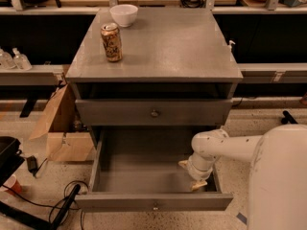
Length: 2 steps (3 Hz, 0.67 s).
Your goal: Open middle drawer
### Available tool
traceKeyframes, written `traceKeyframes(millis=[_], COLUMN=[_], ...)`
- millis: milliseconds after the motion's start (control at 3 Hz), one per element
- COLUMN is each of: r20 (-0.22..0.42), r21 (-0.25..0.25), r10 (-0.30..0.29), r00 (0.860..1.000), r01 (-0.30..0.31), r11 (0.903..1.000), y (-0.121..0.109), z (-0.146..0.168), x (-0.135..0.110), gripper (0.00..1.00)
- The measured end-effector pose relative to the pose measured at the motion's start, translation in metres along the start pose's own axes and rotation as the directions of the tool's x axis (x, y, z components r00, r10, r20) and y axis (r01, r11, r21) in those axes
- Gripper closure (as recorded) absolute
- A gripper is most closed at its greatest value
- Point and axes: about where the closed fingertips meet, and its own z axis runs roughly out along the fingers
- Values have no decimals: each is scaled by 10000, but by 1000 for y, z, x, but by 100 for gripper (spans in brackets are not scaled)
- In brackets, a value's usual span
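One drawer out: middle drawer (144, 174), shallow grey box with flat front and small round knob, pulled far forward at lower centre of frame, below closed grey top drawer (120, 113). Gripper (192, 175) on white arm sits inside box by right wall, tan fingertips (184, 164) spread apart, gripping nothing. Grey cabinet top (182, 47) carries tan drink can (111, 42) and white bowl (123, 14), upper left. Brown cardboard box (62, 128) on floor, left.
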Motion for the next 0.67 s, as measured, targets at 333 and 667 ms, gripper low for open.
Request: traceKeyframes(millis=[333, 667], r20=[0, 0], r21=[0, 0], r10=[0, 0], r00=[10000, 10000], r01=[0, 0], r11=[10000, 10000], y=[0, 0], z=[0, 0], x=[0, 0], gripper=[19, 41])
